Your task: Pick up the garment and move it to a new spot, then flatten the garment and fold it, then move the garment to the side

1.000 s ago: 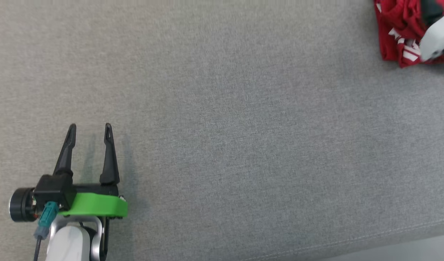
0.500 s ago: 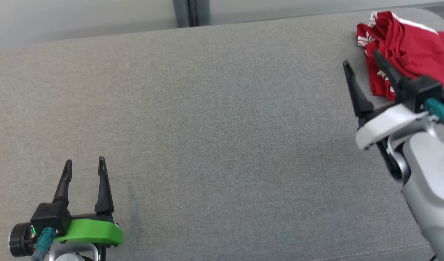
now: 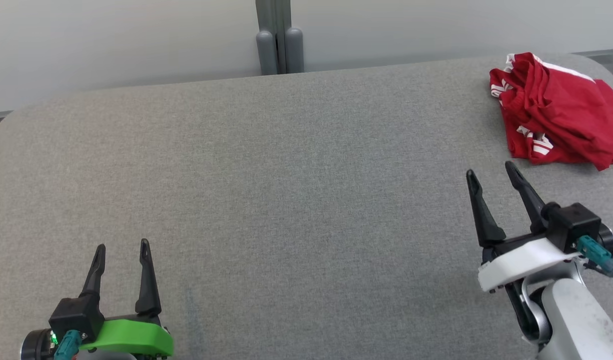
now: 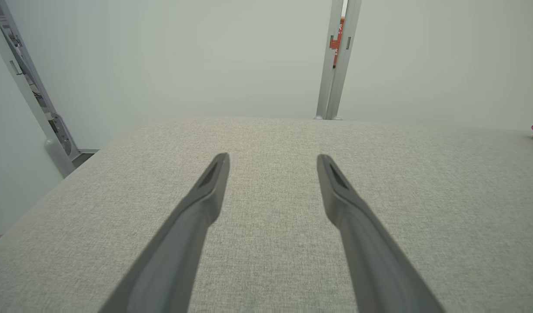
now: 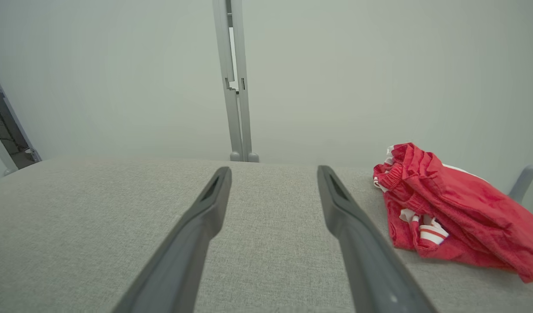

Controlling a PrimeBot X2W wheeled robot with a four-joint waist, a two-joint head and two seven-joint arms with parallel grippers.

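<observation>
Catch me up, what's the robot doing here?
Nothing is being held right now. The red garment lies in a rumpled heap at the far right corner of the grey padded surface. The right gripper hovers open just short of it, not touching. The left gripper is open too, over the near left of the surface.

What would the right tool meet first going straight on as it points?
Likely nothing nearby: the right tool would pass left of the red garment, heading over the grey surface toward the post; depth unclear.
</observation>
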